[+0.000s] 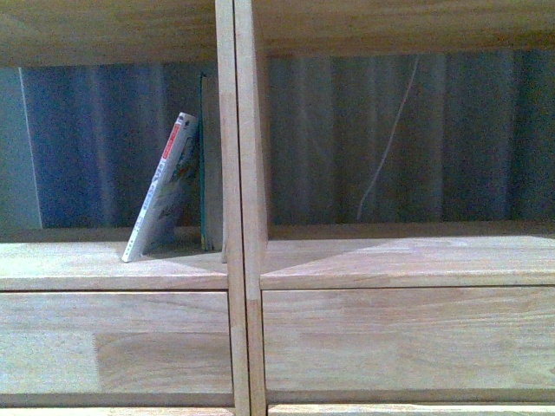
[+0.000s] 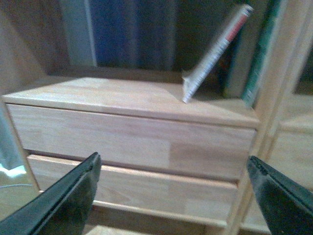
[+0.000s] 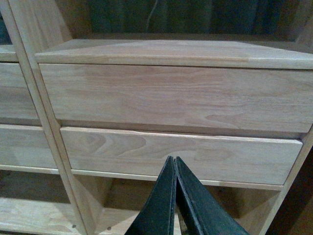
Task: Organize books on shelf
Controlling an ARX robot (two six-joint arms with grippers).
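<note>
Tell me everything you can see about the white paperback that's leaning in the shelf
The paperback is thin, with a white and pale-blue cover, a colourful picture and a red mark at the top of its spine. It looks like paper, closed and undamaged. It stands tilted in the left column's open compartment of the shelf, bottom edge on the wood, top leaning toward the green-edged book upright against the divider. No hand touches it.

Front view: light-wood shelf (image 1: 238, 260) with a double centre upright (image 1: 241, 173) as landmark. Left of the upright, white paperback (image 1: 163, 189) tilts, top toward the upright, foot on the board. Between it and the upright, slim green-edged book (image 1: 209, 165) stands upright, just beside the post. Right compartment shows striped backdrop. Drawer fronts (image 1: 408, 340) below both boards.
</note>
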